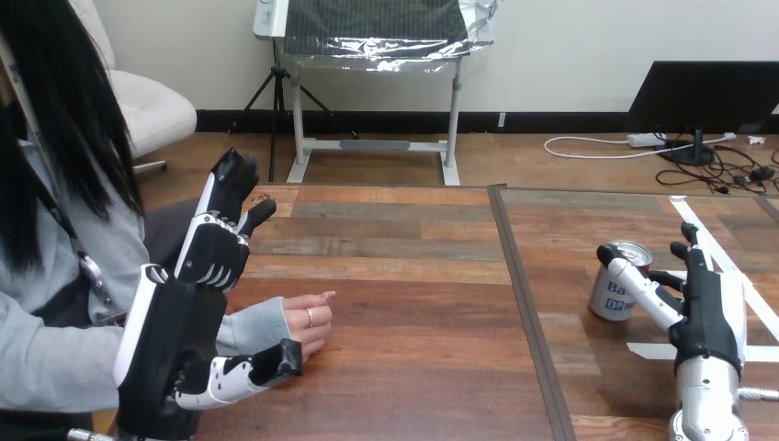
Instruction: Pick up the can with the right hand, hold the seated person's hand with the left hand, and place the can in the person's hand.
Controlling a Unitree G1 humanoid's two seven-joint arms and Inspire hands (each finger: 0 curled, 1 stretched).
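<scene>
Reaching in from the lower right of the frame, the right hand (705, 312) sits just beside the can (614, 299). One digit lies slanted across the can's front and the others point up past its far side. The hand looks spread, not clamped, bracketing the can so that a squeeze would catch it from both sides. I judge the grasp as set up and not yet made. The can stands upright on the wooden table (413, 276), right of the dark seam that splits the tabletop. Its open top faces up, and strips of white tape (712, 253) run beside it. Standing upright, it offers its round wall to a side grip, which probably explains the low, sideways approach.

At the lower left, the left hand (213, 257) is raised on edge and open, fingers stretched upward and slightly right. Its thumb juts out low toward the person's hand (308, 326). That opening looks meant to take the person's hand between thumb and fingers. The thumb tip shows right at the sleeve end, and I cannot tell whether it touches. The person's hand rests on the table left of centre, fingers loosely folded and palm turned down. It is well apart from the can, so it will likely need lifting and turning before it can receive anything.
</scene>
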